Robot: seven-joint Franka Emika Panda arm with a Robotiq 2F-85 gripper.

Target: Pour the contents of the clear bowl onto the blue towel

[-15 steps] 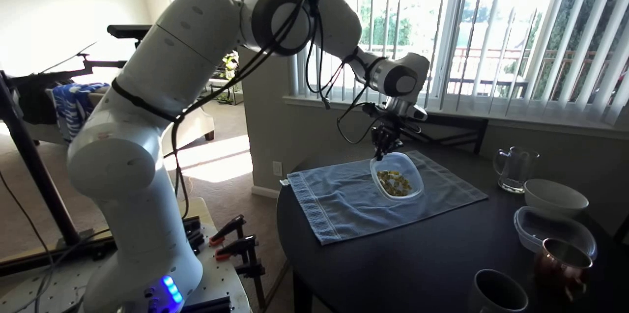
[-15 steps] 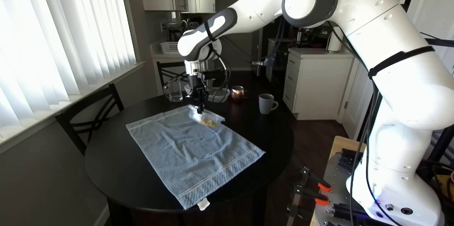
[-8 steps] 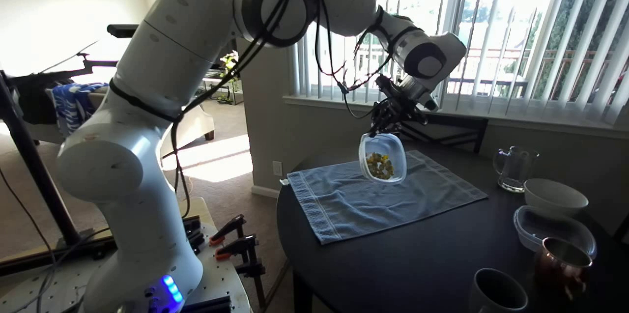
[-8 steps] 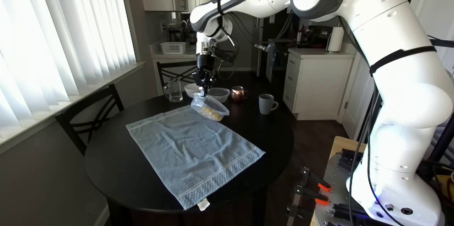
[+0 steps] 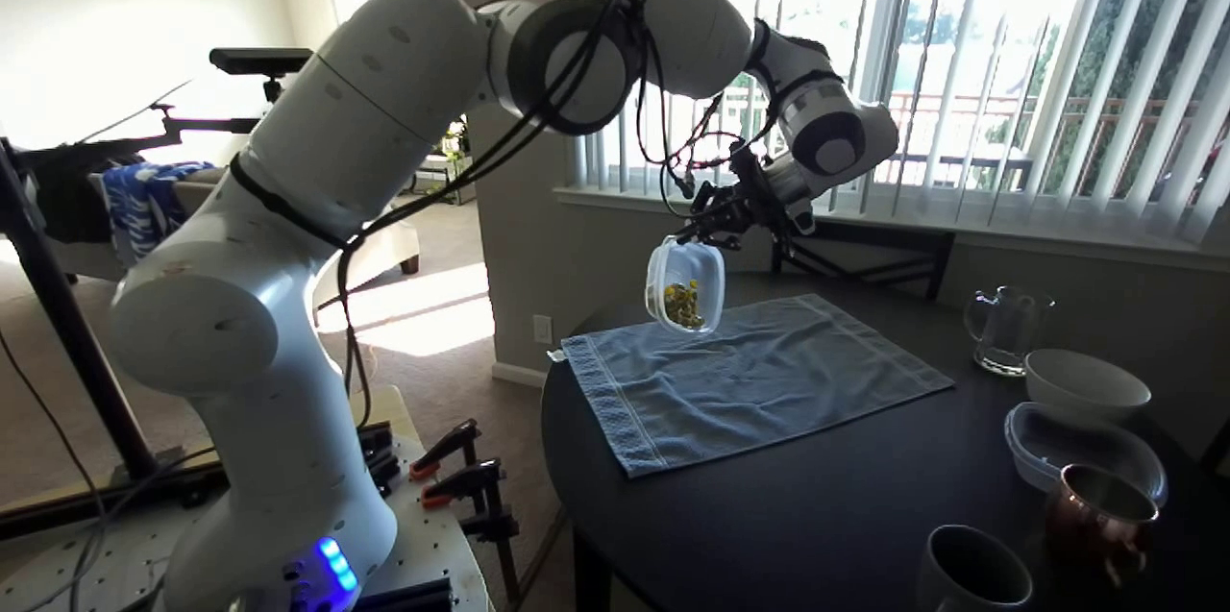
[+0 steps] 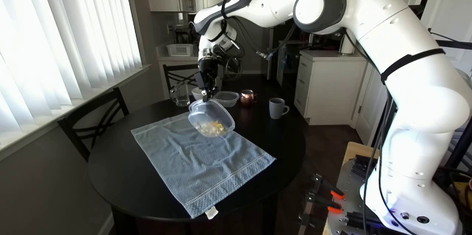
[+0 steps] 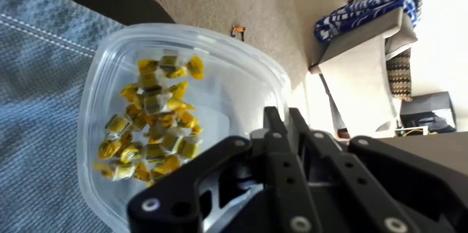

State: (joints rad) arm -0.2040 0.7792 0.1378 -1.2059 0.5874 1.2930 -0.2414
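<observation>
While your pincer [image 7: 282,112] clamps the clear bowl [image 7: 215,116] aloft, lifting is done; contents [image 7: 157,105] sit inside. Pouring onto the blue towel [image 6: 202,165] remains.

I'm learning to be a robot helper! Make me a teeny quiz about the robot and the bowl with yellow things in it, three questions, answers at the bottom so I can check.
1. Pick one. What is the robot's hand holding?
(a) the copper mug
(b) the clear bowl
(c) the glass mug

2. True or false? The bowl is completely empty.

3. Fill the gap: below the tilted bowl, a blue ____ lies on the table.

Key:
1. b
2. False: lots of yellow bits are inside it.
3. towel
</observation>
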